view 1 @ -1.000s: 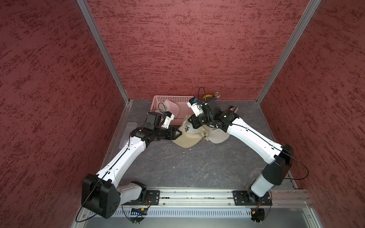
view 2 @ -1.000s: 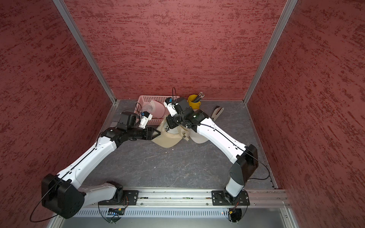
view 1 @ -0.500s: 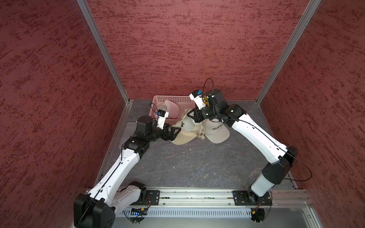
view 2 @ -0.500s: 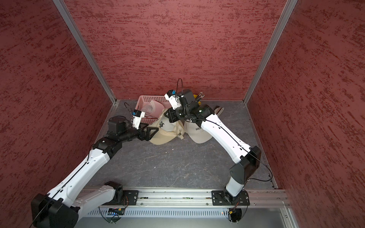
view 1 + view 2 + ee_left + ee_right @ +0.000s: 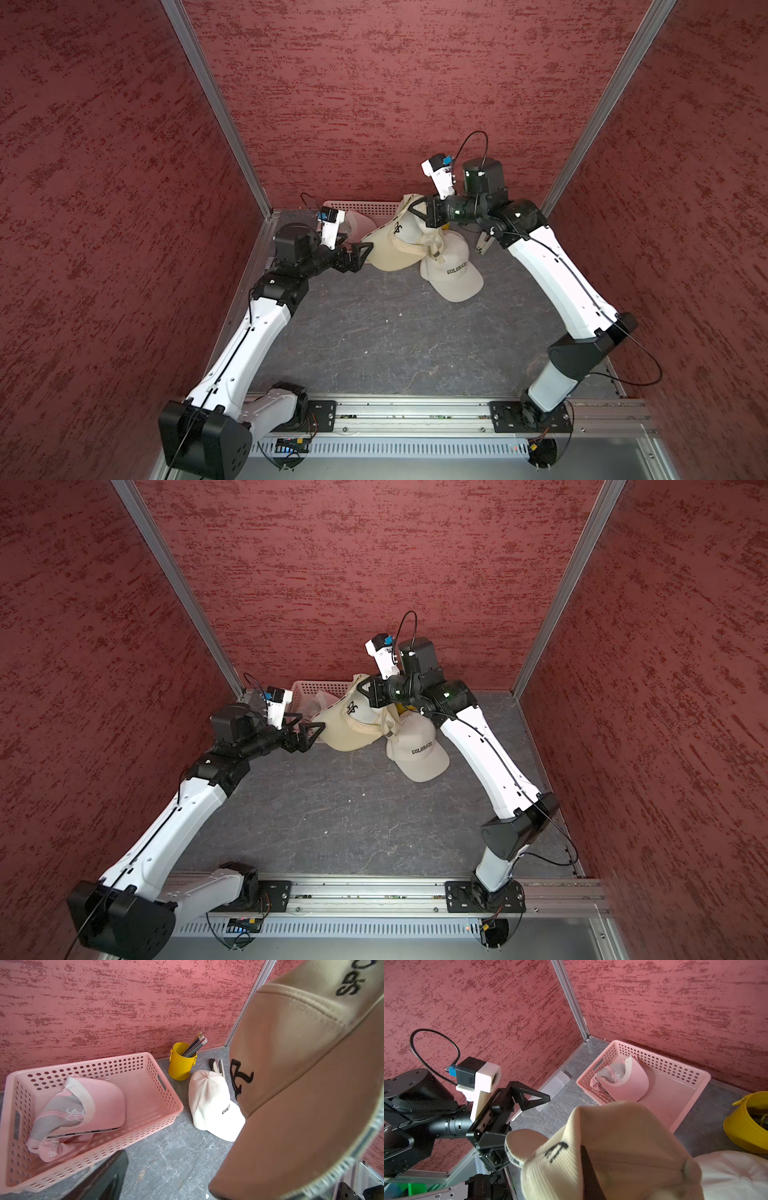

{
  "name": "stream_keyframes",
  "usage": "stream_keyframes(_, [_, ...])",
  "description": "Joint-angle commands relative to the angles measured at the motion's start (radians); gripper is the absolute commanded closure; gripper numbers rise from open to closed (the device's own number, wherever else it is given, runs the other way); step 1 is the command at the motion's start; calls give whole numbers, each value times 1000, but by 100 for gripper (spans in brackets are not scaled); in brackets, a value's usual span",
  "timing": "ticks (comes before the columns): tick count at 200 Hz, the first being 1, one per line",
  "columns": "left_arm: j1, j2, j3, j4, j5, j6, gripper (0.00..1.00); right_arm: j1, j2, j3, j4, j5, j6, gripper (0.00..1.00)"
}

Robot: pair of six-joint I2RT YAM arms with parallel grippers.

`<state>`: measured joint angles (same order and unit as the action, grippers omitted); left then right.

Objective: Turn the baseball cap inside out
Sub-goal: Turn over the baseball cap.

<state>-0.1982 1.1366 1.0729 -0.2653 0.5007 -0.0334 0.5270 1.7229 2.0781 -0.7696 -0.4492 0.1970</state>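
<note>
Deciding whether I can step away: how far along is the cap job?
Done: the tan cap is lifted, pinched by the shut right hand. In hand: the open left hand sits beside it, gripping nothing. Left: its lettering faces outward, so the turning itself is not yet done.

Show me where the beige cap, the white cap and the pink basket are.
beige cap (image 5: 291, 1147): left wrist view, on the brim.
white cap (image 5: 451, 255): a top view, on the crown.
pink basket (image 5: 116, 1065): left wrist view, on the far wall.
</note>
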Motion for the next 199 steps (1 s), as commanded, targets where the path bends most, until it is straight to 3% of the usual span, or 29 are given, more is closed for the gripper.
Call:
stream_keyframes(1, [-23,-3,96,-47,77,80,7,-21,38,73,-11,-53,24,100])
stream_keyframes(34, [-69,-45,13,5,102,121,7,-23,61,105,-10,-75,36,100])
stream_keyframes(114, [-96,-39,-100,124,29,84,8,-25,34,82,18,-156,81,100])
stream_keyframes(159, [-187,-42,-169,224,-8,86,10,-25,36,85,37,-158,113,100])
stream_keyframes(182, [-198,-59,-219,289,-22,72,17,-24,42,98,42,-177,124,100])
stream_keyframes(199, [-193,-67,-220,291,-13,84,33,-25,42,97,47,-196,134,100])
